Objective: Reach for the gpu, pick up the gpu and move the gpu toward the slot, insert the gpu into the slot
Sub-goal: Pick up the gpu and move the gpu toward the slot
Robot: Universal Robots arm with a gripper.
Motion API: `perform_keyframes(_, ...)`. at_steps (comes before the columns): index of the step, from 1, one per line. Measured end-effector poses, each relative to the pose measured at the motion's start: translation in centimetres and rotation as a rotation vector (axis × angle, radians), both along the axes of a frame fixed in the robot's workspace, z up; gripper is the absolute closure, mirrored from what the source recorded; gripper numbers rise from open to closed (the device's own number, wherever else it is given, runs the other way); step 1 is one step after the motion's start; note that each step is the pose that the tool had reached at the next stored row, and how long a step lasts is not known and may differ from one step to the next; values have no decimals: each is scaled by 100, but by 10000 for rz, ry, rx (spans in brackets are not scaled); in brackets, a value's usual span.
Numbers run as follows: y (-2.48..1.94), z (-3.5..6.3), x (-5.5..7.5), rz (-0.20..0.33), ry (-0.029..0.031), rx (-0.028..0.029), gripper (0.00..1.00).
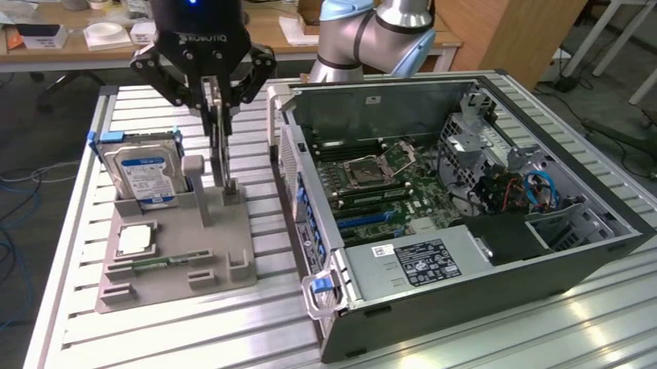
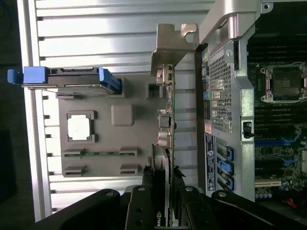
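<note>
Gripping gpu (image 1: pixel 221 157) w/ gripper (image 1: pixel 218 106), upright, beside PC case (image 1: pixel 493 296)

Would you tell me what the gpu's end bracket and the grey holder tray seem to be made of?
The gpu's end bracket looks like bare sheet metal: silvery, thin, with a faint sheen. The grey holder tray seems to be matte plastic: uniform, dull, no shine.

In the exterior view you have a wooden desk (image 1: pixel 61 48) at eleven o'clock, a wooden cabinet (image 1: pixel 513 34) at one, dark floor (image 1: pixel 41 127) with loose cables (image 1: pixel 11 231) at nine, and a slatted metal table (image 1: pixel 585 327) catching light at five.
</note>
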State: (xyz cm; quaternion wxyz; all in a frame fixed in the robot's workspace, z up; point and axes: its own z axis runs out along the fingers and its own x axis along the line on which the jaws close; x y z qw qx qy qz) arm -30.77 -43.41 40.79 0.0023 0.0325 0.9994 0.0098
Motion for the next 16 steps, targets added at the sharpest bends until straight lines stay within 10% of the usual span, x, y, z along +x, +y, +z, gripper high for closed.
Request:
perform_keyframes(6, 0, 11, 10, 1, 2, -31, 74)
perform_keyframes(16, 0, 9, 400, -1, 1, -29, 74)
